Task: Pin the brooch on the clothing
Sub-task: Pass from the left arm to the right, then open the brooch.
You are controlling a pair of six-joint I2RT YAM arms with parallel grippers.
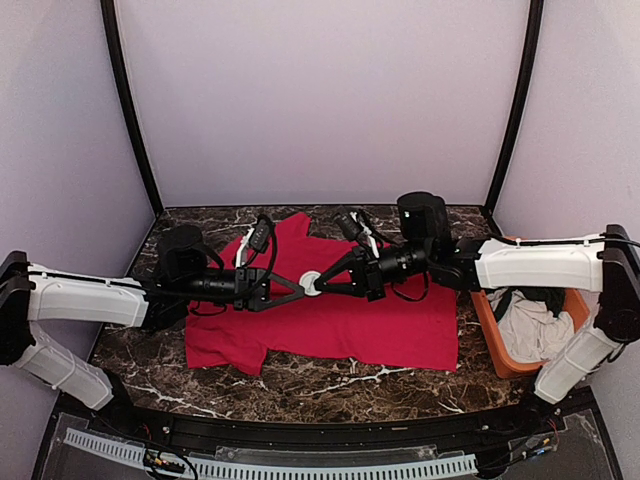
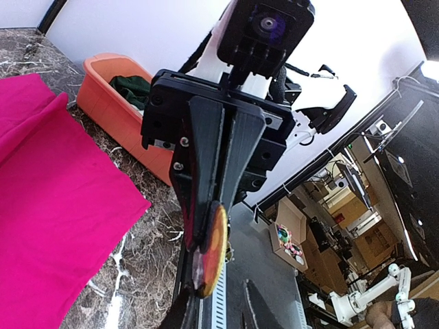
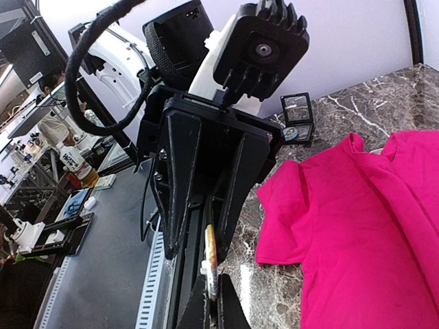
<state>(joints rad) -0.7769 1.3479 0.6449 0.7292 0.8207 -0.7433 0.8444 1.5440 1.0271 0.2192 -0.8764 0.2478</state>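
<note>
The clothing (image 1: 340, 325) is a bright red T-shirt spread flat on the dark marble table; it also shows in the wrist views (image 2: 48, 205) (image 3: 370, 219). Above its middle both grippers meet tip to tip. Between them is the brooch (image 1: 311, 283), a round disc that looks white from above and shows orange-yellow edge-on (image 2: 211, 247) (image 3: 212, 260). My right gripper (image 1: 328, 281) (image 3: 218, 301) is shut on the disc's rim. My left gripper (image 1: 298, 285) (image 2: 216, 295) stands open, its fingers apart on either side of the disc.
An orange basket (image 1: 497, 345) (image 2: 113, 92) at the table's right edge holds a white cloth and a dark green garment. A small black-framed object (image 3: 297, 116) lies on the marble beyond the shirt's collar. The table's front rail runs just below the shirt.
</note>
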